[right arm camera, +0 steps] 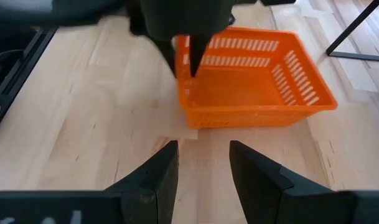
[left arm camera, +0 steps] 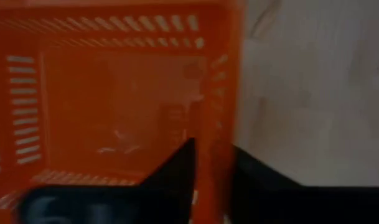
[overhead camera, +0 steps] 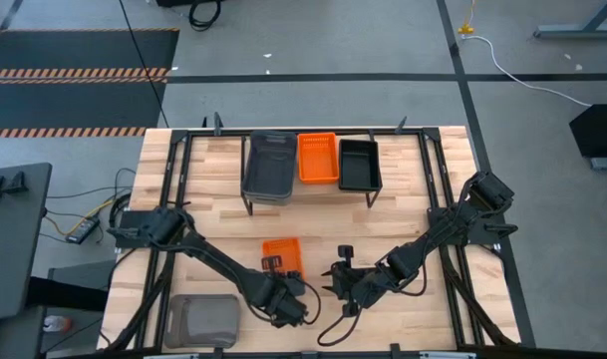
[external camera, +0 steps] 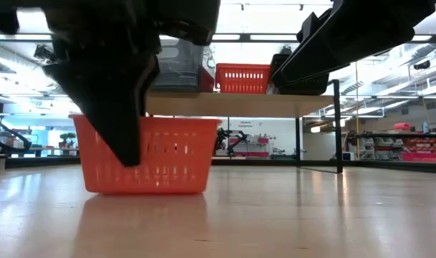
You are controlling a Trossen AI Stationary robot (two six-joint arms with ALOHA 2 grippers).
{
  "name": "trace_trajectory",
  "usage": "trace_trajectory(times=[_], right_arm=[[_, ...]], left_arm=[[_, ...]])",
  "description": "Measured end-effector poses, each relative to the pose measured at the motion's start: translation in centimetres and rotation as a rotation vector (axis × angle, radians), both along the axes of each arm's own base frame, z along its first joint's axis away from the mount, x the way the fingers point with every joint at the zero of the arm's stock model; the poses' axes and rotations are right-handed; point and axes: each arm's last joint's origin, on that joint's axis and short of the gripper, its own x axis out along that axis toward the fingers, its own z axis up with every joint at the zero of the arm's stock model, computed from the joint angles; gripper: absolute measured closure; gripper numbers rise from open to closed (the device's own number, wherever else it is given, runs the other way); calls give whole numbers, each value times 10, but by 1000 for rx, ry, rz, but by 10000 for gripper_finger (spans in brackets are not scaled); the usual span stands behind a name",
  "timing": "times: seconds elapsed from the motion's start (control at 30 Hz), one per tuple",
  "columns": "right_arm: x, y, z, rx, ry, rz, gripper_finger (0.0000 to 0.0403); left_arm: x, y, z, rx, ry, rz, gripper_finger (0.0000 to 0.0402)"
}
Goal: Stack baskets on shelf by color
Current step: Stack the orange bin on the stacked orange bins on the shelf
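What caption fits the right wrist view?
Left tool straddling the orange basket wall while the open right tool waits nearby.

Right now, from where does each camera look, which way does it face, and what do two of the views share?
High view: above the table, facing down; both arms, shelf, grey basket.
Low view: table height, facing the room; left tool at the orange basket.
Left wrist view: on the left arm; its fingers straddle the basket wall.
Right wrist view: on the right arm; right tool, open over bare table.
Shared: all four show that orange basket.
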Motion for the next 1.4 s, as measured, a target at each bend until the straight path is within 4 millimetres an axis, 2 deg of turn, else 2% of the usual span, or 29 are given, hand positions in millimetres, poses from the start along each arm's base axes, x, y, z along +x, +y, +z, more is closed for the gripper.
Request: trace_trajectory(times=[0.07,0.1,0.2,0.27,0.4,0.6,0.77,0.93,1.17,1.27,1.4], right_arm=[[0,0,0,0,0,1,253],[0,0,0,0,0,2,253],[-1,1,0,-2,3,4,253],[-2,2,0,-2,2,8,253],[-3,5,0,-3,2,17,253],[-5,7,0,-3,1,27,253],[-6,9,0,-2,1,30,253],[-5,8,0,1,0,28,253],[-5,8,0,1,-1,28,253],[-5,8,0,1,-1,28,253],[-6,9,0,1,-1,29,253]], left_arm=[[2,2,3,-16,0,-6,378],[2,3,3,-16,3,-13,387],[4,6,4,-17,3,-12,391],[4,6,13,-1,21,-31,394],[7,9,47,93,17,-42,395],[13,16,111,204,-91,-54,396],[21,29,143,253,-166,-80,396],[33,55,154,294,-156,-130,396],[48,100,154,351,-88,-169,395],[50,111,158,340,-93,-173,394],[47,114,178,322,-194,-205,394]])
